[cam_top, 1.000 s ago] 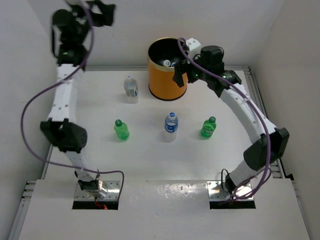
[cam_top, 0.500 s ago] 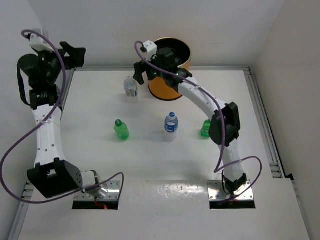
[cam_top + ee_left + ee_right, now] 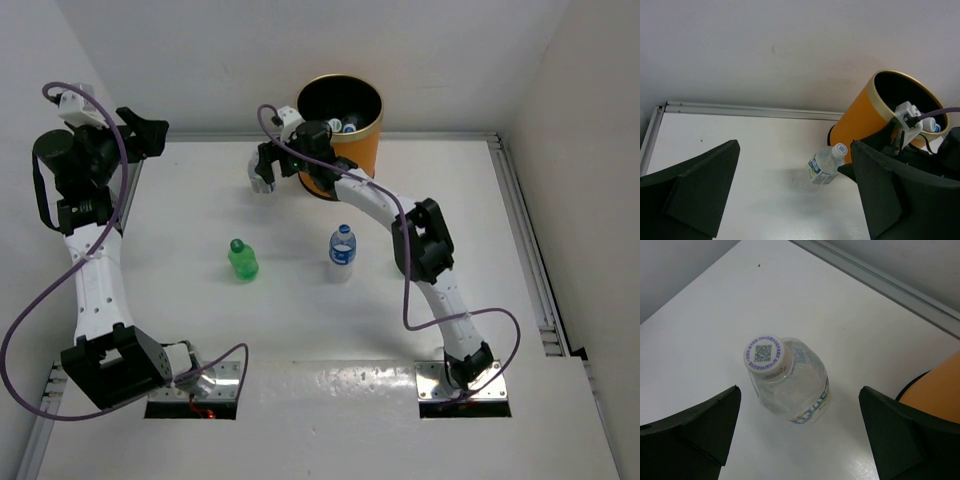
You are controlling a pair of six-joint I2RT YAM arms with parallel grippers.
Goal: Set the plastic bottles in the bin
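The orange bin (image 3: 345, 150) stands at the back centre with bottles inside (image 3: 340, 126). My right gripper (image 3: 265, 168) hovers open over a clear white-capped bottle (image 3: 790, 382), which stands upright between its fingers without touching them; this bottle also shows in the left wrist view (image 3: 826, 165). A green bottle (image 3: 241, 260) and a clear blue-capped bottle (image 3: 342, 251) stand mid-table. My left gripper (image 3: 143, 130) is open and empty, raised at the far left. The bin also shows in the left wrist view (image 3: 865, 117) and the right wrist view (image 3: 940, 390).
The right arm's elbow (image 3: 422, 240) hangs over the table's right middle and hides what lies under it. White walls close the table at the back and sides, with a metal rail (image 3: 520, 220) along the right.
My right gripper swung left from over the bin to above the white-capped bottle. My left arm shifted left and settled. The right-hand green bottle is now hidden by the right arm.
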